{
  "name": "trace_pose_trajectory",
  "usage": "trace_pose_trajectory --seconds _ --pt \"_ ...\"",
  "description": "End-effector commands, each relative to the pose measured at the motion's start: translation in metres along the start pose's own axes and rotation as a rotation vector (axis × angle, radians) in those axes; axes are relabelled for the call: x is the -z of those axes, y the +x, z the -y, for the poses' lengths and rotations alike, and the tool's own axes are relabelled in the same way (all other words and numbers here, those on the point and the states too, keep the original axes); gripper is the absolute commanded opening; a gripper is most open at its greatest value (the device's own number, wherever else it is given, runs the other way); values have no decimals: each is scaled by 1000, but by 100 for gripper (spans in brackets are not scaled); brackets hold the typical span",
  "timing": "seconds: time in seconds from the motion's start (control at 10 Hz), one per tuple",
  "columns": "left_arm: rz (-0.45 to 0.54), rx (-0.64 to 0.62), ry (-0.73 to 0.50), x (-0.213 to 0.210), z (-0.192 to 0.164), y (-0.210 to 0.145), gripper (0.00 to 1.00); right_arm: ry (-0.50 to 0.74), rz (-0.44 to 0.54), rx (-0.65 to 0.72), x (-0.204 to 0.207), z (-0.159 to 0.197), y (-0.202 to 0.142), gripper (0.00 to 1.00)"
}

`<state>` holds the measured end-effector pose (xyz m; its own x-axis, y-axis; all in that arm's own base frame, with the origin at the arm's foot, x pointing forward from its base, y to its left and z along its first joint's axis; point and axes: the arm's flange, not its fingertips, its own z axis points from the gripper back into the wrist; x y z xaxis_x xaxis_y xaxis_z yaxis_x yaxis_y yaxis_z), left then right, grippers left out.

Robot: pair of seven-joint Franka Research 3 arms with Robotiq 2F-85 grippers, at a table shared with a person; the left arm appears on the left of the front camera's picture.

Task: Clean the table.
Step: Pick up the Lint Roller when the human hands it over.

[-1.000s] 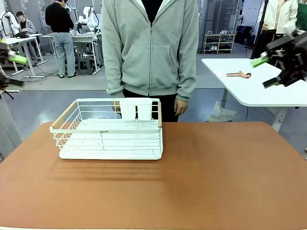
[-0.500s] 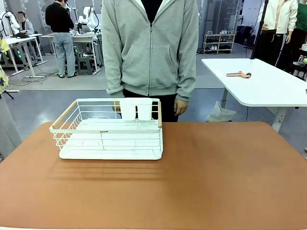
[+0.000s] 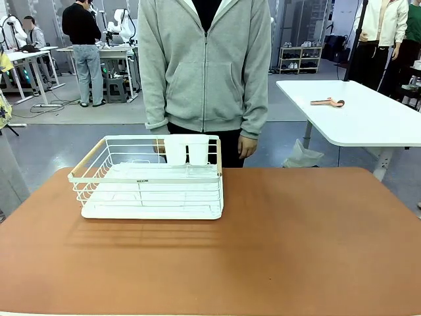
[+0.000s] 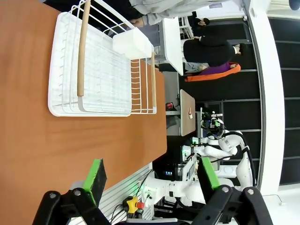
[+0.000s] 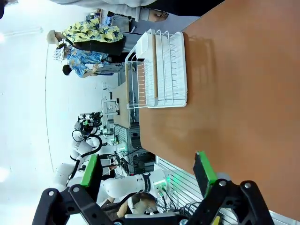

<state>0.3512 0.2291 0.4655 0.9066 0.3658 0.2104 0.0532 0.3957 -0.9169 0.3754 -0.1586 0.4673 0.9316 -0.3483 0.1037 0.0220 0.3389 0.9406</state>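
Observation:
The reddish-brown table (image 3: pixel 296 243) spreads across the front view, its top bare except for a white wire rack (image 3: pixel 150 179) at the back left. In the left wrist view my left gripper (image 4: pixel 151 176) is open, green pads wide apart, raised over the table's edge (image 4: pixel 56 154) with the rack (image 4: pixel 101 65) beyond it. In the right wrist view my right gripper (image 5: pixel 147 173) is open too, nothing between its fingers, hanging above the table (image 5: pixel 234 93) with the rack (image 5: pixel 161 70) farther off.
A person in a grey hoodie (image 3: pixel 205 66) stands at the far edge just behind the rack, hands hanging by the sides. A white table (image 3: pixel 355 112) with a small tool stands at the back right. Other people and tables show in the background.
Both grippers, seen at the left and right edges of the front view a second ago, have moved out of that view. The rack and the person have not moved.

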Motion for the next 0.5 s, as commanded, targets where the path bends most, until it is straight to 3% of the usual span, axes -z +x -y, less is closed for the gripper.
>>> trace_pose_trajectory --seconds 0.0,0.4 --pt "11 -33 -10 -4 8 5 100 26 6 -5 -6 12 -6 100" --pt "0 -9 3 0 1 1 100 5 5 10 -4 4 -2 100"
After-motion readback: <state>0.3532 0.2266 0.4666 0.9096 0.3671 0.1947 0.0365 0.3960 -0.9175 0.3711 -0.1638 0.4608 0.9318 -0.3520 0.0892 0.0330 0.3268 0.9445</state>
